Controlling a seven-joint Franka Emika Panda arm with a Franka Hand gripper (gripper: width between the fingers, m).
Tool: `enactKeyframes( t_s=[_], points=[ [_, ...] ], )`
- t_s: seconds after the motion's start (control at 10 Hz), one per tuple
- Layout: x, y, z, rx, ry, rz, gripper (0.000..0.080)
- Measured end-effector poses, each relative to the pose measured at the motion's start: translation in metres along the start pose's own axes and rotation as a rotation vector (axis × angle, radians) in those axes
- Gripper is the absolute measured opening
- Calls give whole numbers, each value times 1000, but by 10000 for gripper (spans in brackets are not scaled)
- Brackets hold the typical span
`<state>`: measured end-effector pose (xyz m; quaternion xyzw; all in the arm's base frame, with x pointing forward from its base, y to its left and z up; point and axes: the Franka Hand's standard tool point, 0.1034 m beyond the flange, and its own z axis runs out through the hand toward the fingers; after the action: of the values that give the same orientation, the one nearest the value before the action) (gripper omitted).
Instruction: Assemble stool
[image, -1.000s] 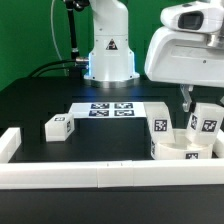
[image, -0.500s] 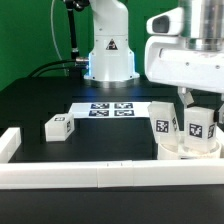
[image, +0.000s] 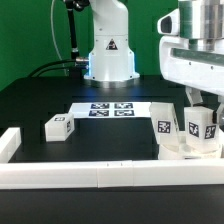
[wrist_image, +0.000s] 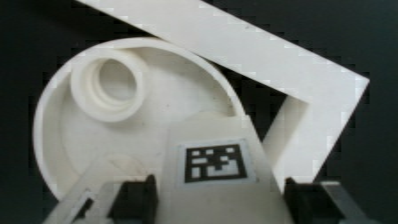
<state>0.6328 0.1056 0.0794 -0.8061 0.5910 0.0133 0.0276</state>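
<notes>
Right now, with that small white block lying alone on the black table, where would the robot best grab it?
Probably from straight above, pinching the loose stool leg across its two flat opposite sides, near the middle. It lies apart on the table with nothing crowding it, and its blocky shape offers parallel faces to squeeze.

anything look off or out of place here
Nothing looks damaged or spilled. One loose leg lies alone toward the exterior view's left, apart from the seat, where a second leg stands and the gripper holds a third leg.
</notes>
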Motion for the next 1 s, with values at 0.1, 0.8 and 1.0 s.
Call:
enactKeyframes(
  t_s=[0.1, 0.8, 1.0],
  points=[
    [3, 1, 0, 4, -13, 137, 340],
    [-5, -5, 3, 137, -98, 818, 340],
    [-6, -7, 4, 168, -139, 924, 340]
  ],
)
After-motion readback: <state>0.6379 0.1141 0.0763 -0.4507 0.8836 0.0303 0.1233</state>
